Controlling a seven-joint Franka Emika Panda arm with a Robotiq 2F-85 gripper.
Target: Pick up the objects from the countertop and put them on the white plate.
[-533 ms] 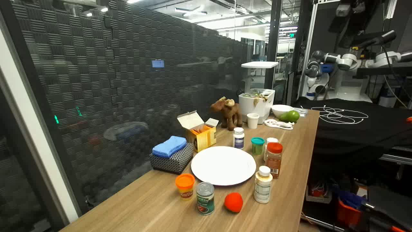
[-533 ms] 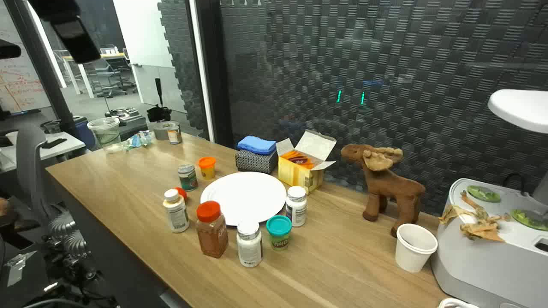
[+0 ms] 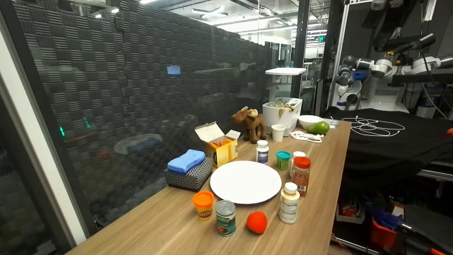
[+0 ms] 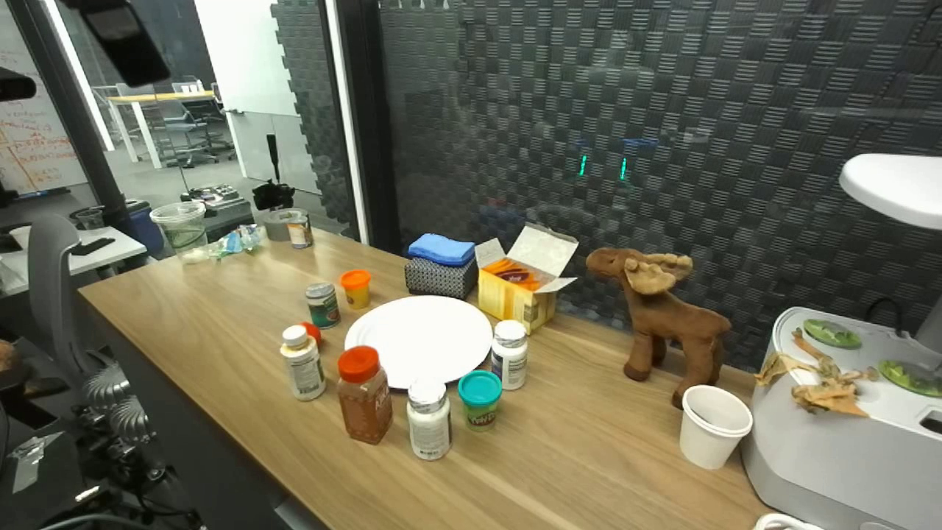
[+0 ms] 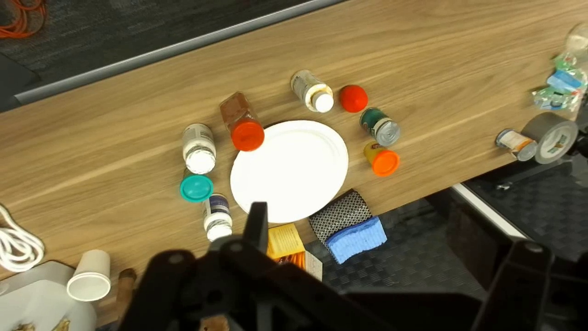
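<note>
Along a wooden countertop point(image 3: 159, 233), a white plate point(image 3: 245, 182) lies flat, with an orange-lidded tub point(image 3: 204, 211), a green-labelled can point(image 3: 225, 224), a teal-lidded tub point(image 5: 196, 187) and a blue-labelled bottle point(image 5: 217, 214) standing around it. In the wrist view the gripper point(image 5: 360, 220) reaches in from the bottom edge, its fingers point(image 5: 256, 230) spread wide apart. An orange ball point(image 3: 257, 222) sits on the wood near the can, in full sight in an exterior view; in an exterior view, a cream-toned bottle point(image 4: 303, 368) in front hides part of it. Likewise, a pale-capped bottle point(image 4: 429, 430) stands whole in an exterior view, while a red-lidded jar point(image 3: 301, 179) screens much of it in an exterior view. The wrist view gives the plate's round face from above, with a roll of grey tape point(image 5: 549, 128) far along the countertop. A white bowl point(image 3: 309, 121) and a green fruit point(image 3: 322, 128) show in an exterior view at the opposite end. A plush moose point(image 4: 677, 320) stands complete in both exterior views; in the wrist view, only brown scraps show beside the gripper. In both exterior views, a blue block point(image 4: 441, 250) rests on a patterned box point(image 4: 441, 277) beside a yellow carton point(image 3: 226, 154).
</note>
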